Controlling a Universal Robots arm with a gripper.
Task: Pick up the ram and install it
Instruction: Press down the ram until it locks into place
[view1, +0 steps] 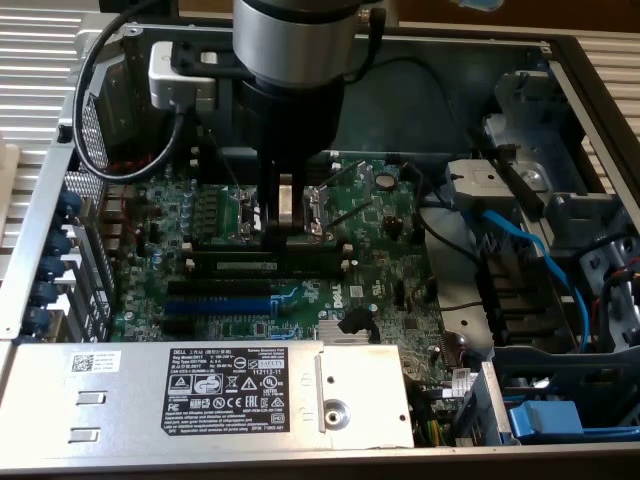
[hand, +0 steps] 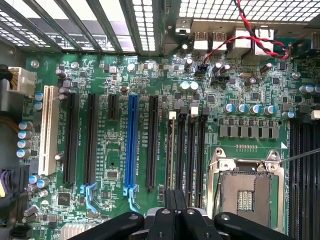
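The ram (view1: 262, 265) is a long dark stick with a pale label. It stands on edge in the black memory slot farthest from the CPU socket (view1: 318, 205). In the wrist view the ram (hand: 170, 155) shows edge-on as a thin strip running under the fingers. My gripper (view1: 285, 232) hangs straight down over the memory slots with its jaws shut together, between the socket and the ram's middle. The gripper (hand: 175, 200) sits right over the ram's upper edge. Whether it touches the stick I cannot tell.
The green motherboard (view1: 400, 290) lies in an open PC case. A blue expansion slot (hand: 132, 145) and black slots lie beside the memory slots. A silver power supply (view1: 240, 390) lines the near edge. Blue cables (view1: 530, 250) and drive bays fill the exterior view's right. Red-black wires (hand: 250, 42) cross near the rear ports.
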